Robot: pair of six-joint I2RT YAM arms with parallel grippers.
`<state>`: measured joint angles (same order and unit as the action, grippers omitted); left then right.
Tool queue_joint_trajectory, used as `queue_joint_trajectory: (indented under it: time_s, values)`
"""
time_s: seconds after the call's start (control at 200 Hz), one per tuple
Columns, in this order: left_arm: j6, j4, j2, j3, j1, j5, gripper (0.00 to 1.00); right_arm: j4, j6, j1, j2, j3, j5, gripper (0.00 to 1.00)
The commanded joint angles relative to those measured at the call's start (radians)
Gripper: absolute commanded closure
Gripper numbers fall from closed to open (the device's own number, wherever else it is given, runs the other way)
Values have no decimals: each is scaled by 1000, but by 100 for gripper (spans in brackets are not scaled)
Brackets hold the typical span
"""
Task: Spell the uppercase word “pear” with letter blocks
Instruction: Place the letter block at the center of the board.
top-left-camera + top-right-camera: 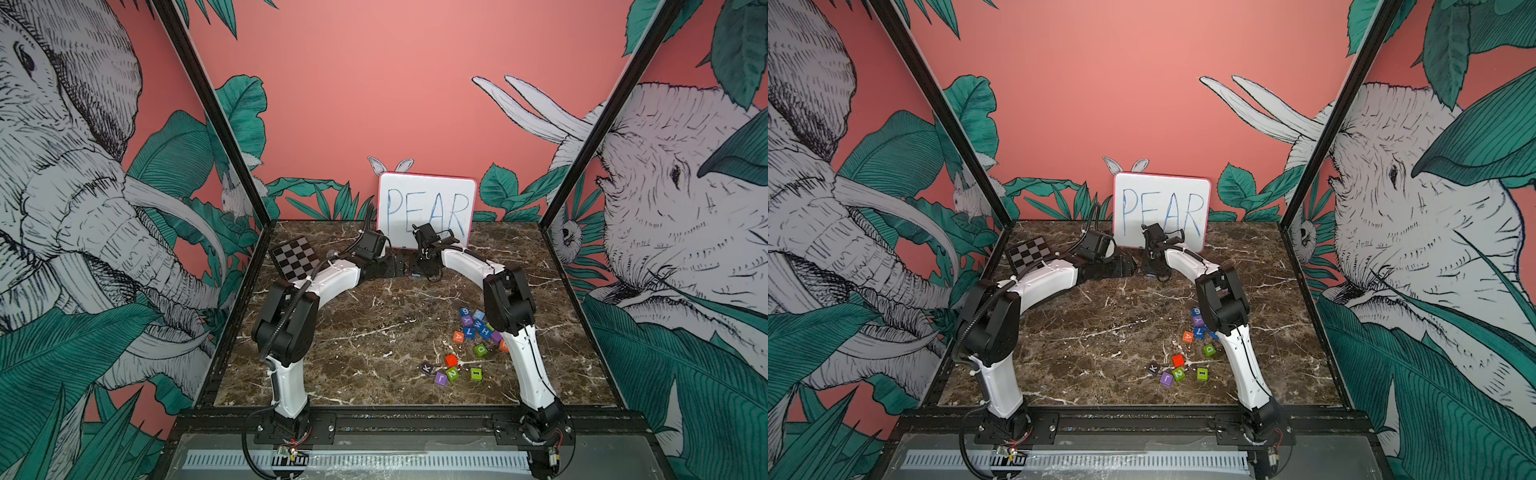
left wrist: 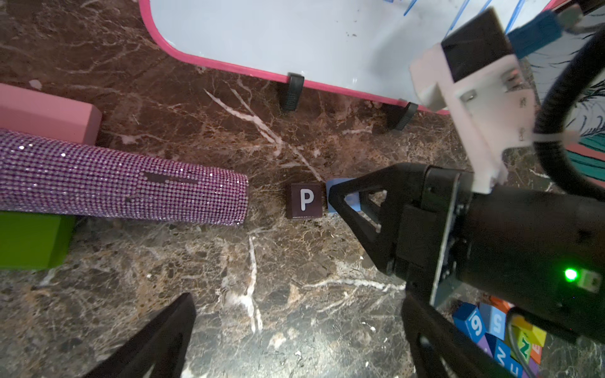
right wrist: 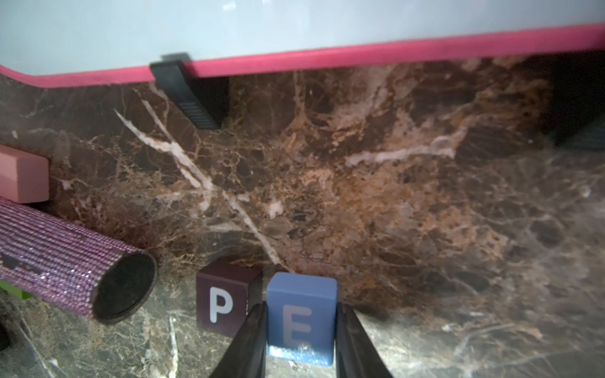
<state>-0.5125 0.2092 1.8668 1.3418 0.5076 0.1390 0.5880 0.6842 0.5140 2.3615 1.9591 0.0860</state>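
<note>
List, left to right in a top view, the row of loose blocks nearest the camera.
dark K block → purple block → green 2 block → green I block

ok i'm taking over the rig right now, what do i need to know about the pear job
Left end effector: open, empty, over the table by the row.
Right end effector: shut on the E block, right beside the P block, in front of the whiteboard.
Done: P placed; E in position but not yet released.
Left: release E, then fetch the A block from the loose blocks beside the right arm, then R. An orange block half hidden behind that arm may be the R; its letter is unreadable.
</note>
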Motion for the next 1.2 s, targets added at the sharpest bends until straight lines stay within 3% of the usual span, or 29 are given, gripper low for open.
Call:
queue_joint_trajectory:
  time_s: [0.0, 0.63, 0.94, 1.195]
  values:
    - [-12, -9, -64, -15, -5, -2, 1, -10, 18, -5, 27, -8, -3, 65]
    - [-17, -13, -85, -32, -4, -3, 1, -7, 28, -5, 8, -12, 4, 59]
    - [-14, -16, -102, -41, -2, 4, 1, 1, 21, -4, -69, -30, 1, 55]
    - [-4, 3, -157, -103, 6, 9, 1, -28, -64, 9, -202, -148, 7, 49]
